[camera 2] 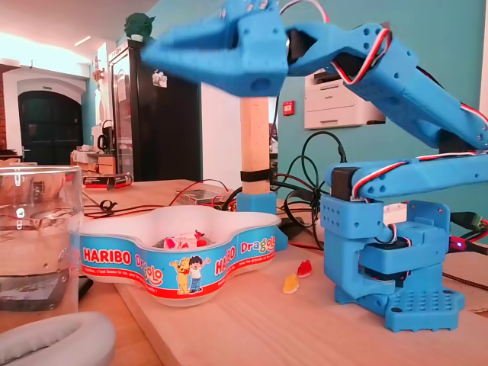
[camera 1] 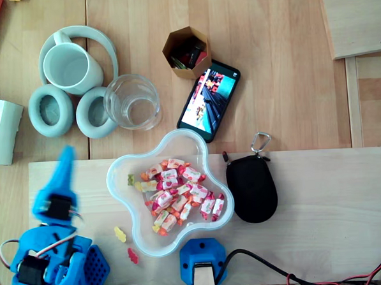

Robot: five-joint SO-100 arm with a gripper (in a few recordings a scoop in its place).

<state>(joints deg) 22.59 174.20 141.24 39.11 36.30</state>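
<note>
**Position.** The tool stood raised high over the bench. In the overhead view it was at 9 o'clock of the sweet bowl and apart from its rim.

**Tool state.** Motion blur softened the jaws, but they were closed. No item was seen in them.

**Items.** Wrapped sweets lay heaped in the bowl. A yellow gummy and a red gummy lay loose on the bench at 7 o'clock of it.

**Step in hand, as judged.** Approach, with no contact made.

**Next move.** A pick would call for a swing toward 3 o'clock over the bowl with jaws parted. A straight descent clear of the rim would follow.
</note>
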